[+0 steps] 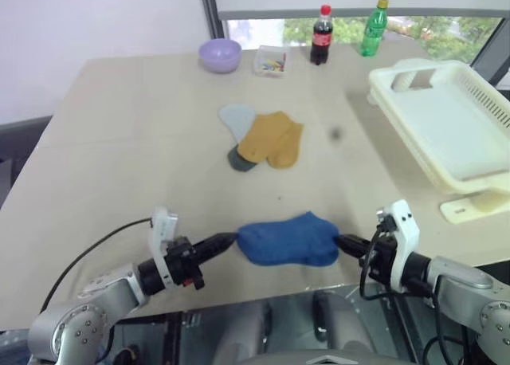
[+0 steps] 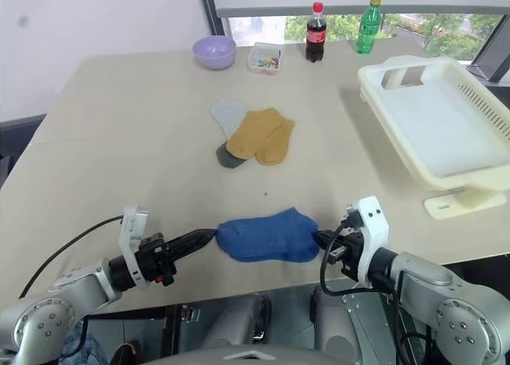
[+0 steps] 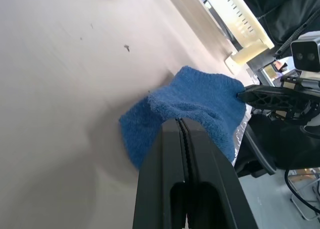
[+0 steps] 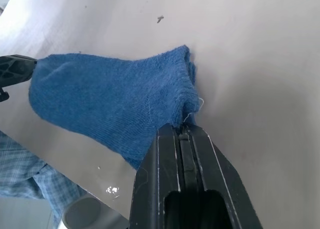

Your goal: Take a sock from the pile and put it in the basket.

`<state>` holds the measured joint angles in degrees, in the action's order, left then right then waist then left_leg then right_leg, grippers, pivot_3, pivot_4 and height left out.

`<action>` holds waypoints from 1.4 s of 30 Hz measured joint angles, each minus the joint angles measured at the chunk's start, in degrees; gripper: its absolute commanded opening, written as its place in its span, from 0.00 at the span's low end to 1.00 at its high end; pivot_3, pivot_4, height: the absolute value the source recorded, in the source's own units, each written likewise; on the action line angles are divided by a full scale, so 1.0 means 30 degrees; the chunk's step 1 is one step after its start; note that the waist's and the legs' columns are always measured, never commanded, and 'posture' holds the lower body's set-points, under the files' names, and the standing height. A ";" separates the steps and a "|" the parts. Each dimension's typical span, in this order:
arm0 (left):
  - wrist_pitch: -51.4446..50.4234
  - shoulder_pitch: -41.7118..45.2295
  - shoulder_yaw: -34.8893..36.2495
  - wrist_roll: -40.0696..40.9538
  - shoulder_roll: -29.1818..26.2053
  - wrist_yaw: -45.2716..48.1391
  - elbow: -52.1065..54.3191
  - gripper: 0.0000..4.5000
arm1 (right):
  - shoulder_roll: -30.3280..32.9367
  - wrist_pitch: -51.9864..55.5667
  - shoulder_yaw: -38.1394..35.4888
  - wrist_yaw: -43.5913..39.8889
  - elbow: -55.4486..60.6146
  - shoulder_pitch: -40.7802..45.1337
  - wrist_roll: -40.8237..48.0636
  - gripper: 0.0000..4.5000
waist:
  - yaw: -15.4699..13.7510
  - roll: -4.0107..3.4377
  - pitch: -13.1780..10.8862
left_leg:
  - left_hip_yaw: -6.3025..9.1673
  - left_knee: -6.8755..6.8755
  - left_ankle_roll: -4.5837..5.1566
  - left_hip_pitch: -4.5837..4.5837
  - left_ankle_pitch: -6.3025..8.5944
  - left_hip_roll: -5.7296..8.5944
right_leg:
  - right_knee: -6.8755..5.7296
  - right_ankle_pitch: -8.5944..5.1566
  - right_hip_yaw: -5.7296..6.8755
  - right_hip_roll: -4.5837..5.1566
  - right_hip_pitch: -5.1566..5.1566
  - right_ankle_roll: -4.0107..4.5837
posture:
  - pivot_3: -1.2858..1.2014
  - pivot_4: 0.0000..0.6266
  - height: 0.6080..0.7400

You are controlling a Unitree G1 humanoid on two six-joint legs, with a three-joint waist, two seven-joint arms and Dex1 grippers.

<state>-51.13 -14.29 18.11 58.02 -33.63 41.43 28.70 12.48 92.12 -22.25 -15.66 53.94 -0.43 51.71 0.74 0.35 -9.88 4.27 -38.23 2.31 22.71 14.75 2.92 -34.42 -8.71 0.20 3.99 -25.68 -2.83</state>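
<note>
I have the blue sock [image 1: 288, 239] pinched at both ends, near the front edge of the table [image 1: 119, 142]. My left gripper [image 1: 229, 240] is squeezed tight on one end, and my right gripper [image 1: 341, 241] is squeezed tight on the other end. The sock hangs stretched between them, and I cannot tell if its belly rests on the table or floats just over it. The rest of the pile [image 1: 259, 138] sits well apart, close to the middle of the table, with yellow socks on top of a pale one and a dark one. So I think the picking step is done, and now I am on the carrying step. The basket [image 1: 446, 126] is over by the right edge of the table, tipped up a little on its stand, and it looks empty to me. Next I need to open my right gripper while my left keeps hold, then close the right one on the sock again, so the sock does not get pulled too hard or slip out. It has to go over the near wall of the basket. Only then should I drop it in.
</note>
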 measured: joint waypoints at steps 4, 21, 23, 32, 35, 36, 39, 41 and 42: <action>0.0376 0.0030 -0.0438 -0.0557 -0.0075 -0.0043 -0.0022 0.01 | 0.0164 0.0000 0.0180 0.0043 -0.0039 -0.0436 0.0004 0.00 | -0.0010 0.0000 0.0000 | 0.0001 0.0000 0.0000 0.0002 0.0000 0.0000 | 0.0003 0.0000 0.0002 0.0005 0.0000 0.0000 | 0.52 0.24 0.94; 0.1842 0.0324 -0.2634 -0.3783 -0.0205 -0.0224 -0.0337 0.00 | 0.8432 -0.7811 0.2603 -0.3842 0.0402 -0.2425 -0.2963 0.72 | -0.0028 0.0009 -0.0043 | -0.0014 -0.0002 -0.0075 0.0017 0.0045 0.0000 | 0.0051 -0.0001 0.0028 0.0005 0.0007 -0.0008 | 0.52 0.24 0.94; 0.1911 0.0809 -0.2907 -0.3982 -0.0102 -0.0325 -0.0595 0.00 | 0.9534 -1.0711 0.3457 -0.5414 0.0325 -0.2554 -0.4304 0.72 | -0.0031 0.0022 -0.0052 | 0.0001 0.0005 -0.0069 0.0022 0.0042 -0.0012 | 0.0072 0.0000 0.0050 -0.0013 0.0009 -0.0008 | 0.52 0.24 0.94; 0.2797 0.4891 -0.5222 -0.5952 0.0570 0.0003 -0.3497 0.00 | 1.0417 -2.0099 0.8819 -0.9587 -0.5276 0.1371 -0.9584 0.72 | -0.0050 0.0147 -0.0116 | 0.0005 -0.0007 0.0000 0.0021 -0.0003 -0.0003 | 0.0084 0.0011 0.0069 -0.0012 0.0033 -0.0009 | 0.52 0.24 0.94; 0.3150 0.5541 -0.5615 -0.6412 0.0570 0.0455 -0.4274 0.00 | 0.9944 -2.1595 1.0265 -1.0205 -0.6931 0.2411 -1.0686 0.67 | -0.0112 0.0150 -0.0119 | 0.0014 0.0003 -0.0001 0.0030 -0.0003 -0.0002 | 0.0090 0.0010 0.0072 -0.0012 0.0025 -0.0003 | 0.52 0.24 0.94; 0.3250 0.5758 -0.5694 -0.6561 0.0575 0.0612 -0.4568 0.00 | 0.9741 -2.1977 1.0661 -1.0410 -0.7348 0.2525 -1.0931 0.61 | -0.0139 0.0146 -0.0121 | 0.0012 0.0004 -0.0002 0.0032 -0.0002 0.0001 | 0.0092 0.0011 0.0070 -0.0009 0.0024 -0.0002 | 0.52 0.24 0.94; 0.3500 0.6341 -0.5896 -0.6933 0.0613 0.0799 -0.5096 0.00 | 0.9167 -2.2632 1.1614 -1.0772 -0.7845 0.2699 -1.1264 0.31 | -0.0298 0.0147 -0.0121 | 0.0010 0.0001 -0.0001 0.0031 -0.0003 0.0016 | 0.0093 0.0015 0.0059 0.0009 0.0029 -0.0006 | 0.52 0.24 0.94; 0.3557 0.6508 -0.5962 -0.6981 0.0696 0.0931 -0.5308 0.00 | 0.9181 -2.2659 1.1971 -1.0971 -0.7846 0.2589 -1.1466 0.26 | -0.0403 0.0146 -0.0120 | 0.0009 -0.0005 -0.0001 0.0028 -0.0003 0.0019 | 0.0091 0.0016 0.0057 0.0010 0.0032 -0.0006 | 0.52 0.24 0.94; 0.3564 0.6560 -0.5996 -0.7020 0.0707 0.0942 -0.5329 0.00 | 0.9186 -2.2655 1.2053 -1.1004 -0.7848 0.2518 -1.1522 0.26 | -0.0459 0.0146 -0.0120 | 0.0010 -0.0006 -0.0002 0.0028 -0.0003 0.0018 | 0.0090 0.0016 0.0058 0.0010 0.0032 -0.0006 | 0.52 0.24 0.94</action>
<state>-40.44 5.39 0.13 36.96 -31.51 44.25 12.71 40.04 24.16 13.90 -48.67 30.39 7.13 17.14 -0.64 0.78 -10.24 4.30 -38.25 2.31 22.79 14.74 2.98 -34.15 -8.67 0.38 4.02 -25.58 -2.85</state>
